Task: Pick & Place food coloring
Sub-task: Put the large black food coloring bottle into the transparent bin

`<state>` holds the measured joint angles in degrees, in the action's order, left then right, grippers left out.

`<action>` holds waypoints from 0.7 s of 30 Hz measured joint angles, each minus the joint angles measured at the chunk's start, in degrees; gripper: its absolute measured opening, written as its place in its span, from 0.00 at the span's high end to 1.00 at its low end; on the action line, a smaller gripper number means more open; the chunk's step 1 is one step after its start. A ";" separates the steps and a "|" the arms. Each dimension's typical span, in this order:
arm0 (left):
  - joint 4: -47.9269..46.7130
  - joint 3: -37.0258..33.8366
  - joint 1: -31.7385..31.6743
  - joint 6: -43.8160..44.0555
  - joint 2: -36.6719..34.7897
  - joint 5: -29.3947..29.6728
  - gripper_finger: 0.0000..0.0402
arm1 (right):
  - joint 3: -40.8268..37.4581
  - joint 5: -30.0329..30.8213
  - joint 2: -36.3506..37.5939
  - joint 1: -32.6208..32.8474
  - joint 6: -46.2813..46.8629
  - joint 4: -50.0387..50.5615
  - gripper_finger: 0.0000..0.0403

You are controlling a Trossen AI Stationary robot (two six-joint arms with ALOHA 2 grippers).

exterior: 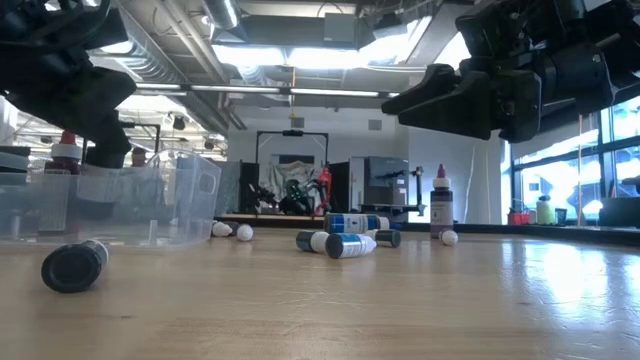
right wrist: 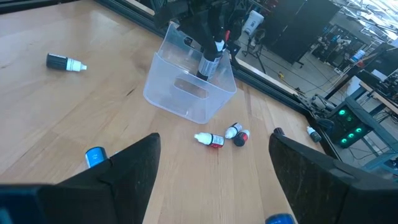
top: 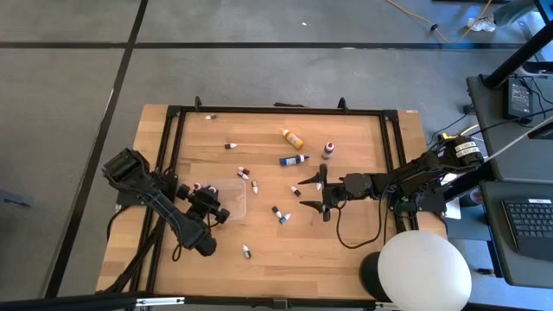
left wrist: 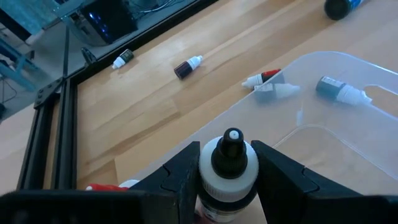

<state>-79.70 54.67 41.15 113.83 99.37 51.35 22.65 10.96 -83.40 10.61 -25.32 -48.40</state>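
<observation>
L gripper (left wrist: 227, 180) is gripping a dropper bottle (left wrist: 228, 171), white collar, dark cap, and is hovering over the clear tray (top: 235, 200) at its L edge. R gripper (right wrist: 211, 168) is hanging jaws wide, nothing held, mid-table, small bottles by its fingertips. The high view is showing approx 12 loose bottles: yellow one (top: 292, 136), blue one (top: 294, 160), upright one with dark red cap, rest tiny and hard to tell. Tray insides are partly hidden by the L arm.

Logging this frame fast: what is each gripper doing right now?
Left gripper: shut on a dropper bottle, held over the clear tray.
Right gripper: open, holding nothing, above the table.
</observation>
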 joint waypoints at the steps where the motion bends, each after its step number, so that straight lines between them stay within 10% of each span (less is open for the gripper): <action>1: 0.00 -0.01 0.00 0.00 0.00 0.00 0.67 | 0.00 0.00 0.00 0.00 0.01 0.00 0.25; 21: -1.11 -0.02 -0.04 0.49 -0.02 0.09 0.52 | 0.00 0.00 0.00 0.00 0.00 0.02 0.25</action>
<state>-80.81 54.65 41.10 114.32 99.35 51.44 22.65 10.96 -83.40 10.61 -25.32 -48.38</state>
